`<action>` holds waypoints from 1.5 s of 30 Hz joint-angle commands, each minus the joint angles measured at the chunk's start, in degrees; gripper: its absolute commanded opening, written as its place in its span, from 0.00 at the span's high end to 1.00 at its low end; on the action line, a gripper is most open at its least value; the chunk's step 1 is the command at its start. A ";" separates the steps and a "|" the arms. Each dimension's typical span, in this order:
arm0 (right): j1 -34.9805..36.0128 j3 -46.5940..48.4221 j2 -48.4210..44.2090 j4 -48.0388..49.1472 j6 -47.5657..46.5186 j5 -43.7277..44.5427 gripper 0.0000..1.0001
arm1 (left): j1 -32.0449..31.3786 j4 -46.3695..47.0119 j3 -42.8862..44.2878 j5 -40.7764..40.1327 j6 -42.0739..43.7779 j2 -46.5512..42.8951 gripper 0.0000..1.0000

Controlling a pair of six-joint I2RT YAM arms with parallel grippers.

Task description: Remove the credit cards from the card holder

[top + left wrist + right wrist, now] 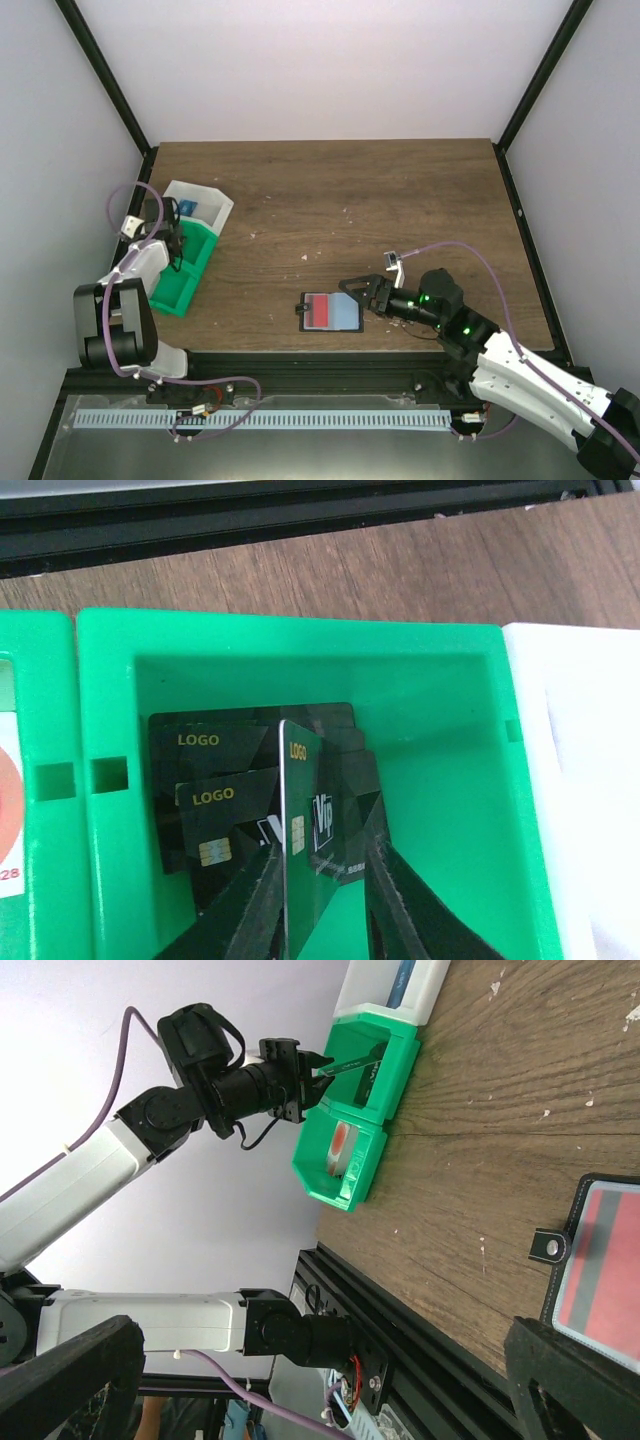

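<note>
1. The left gripper (325,900) hangs in a compartment of the green plastic bin (450,680), jaws slightly parted and gripping nothing. A dark credit card (300,820) stands on edge between them, close against one finger, above flat black cards with gold lettering (210,780).
2. The right gripper (360,293) is spread wide and empty, just beside the open black bifold card holder (345,318) on the wooden table (330,190). A reddish card (320,308) lies in its pocket.
3. Risk: the upright card may snag a finger as the arm lifts and be dragged out of the bin.
4. Risk: nothing pins the holder, so a pull on the reddish card would likely slide the whole holder.
5. Only the left wrist view shows the bin's cards up close. Only the right wrist view shows the holder's snap tab (547,1247) clearly.
</note>
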 commanded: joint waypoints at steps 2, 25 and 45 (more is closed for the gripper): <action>-0.63 2.57 -0.64 0.24 -0.18 -0.31 0.00 | 0.32 -6.11 3.14 0.04 -1.29 1.12 0.71; -0.63 4.74 2.73 0.67 -0.84 -0.07 0.00 | 0.32 -16.17 10.07 0.48 -0.72 0.36 0.31; -0.68 6.37 8.08 -10.92 -8.33 3.99 0.00 | -0.04 -8.22 3.05 38.84 27.60 -18.48 0.10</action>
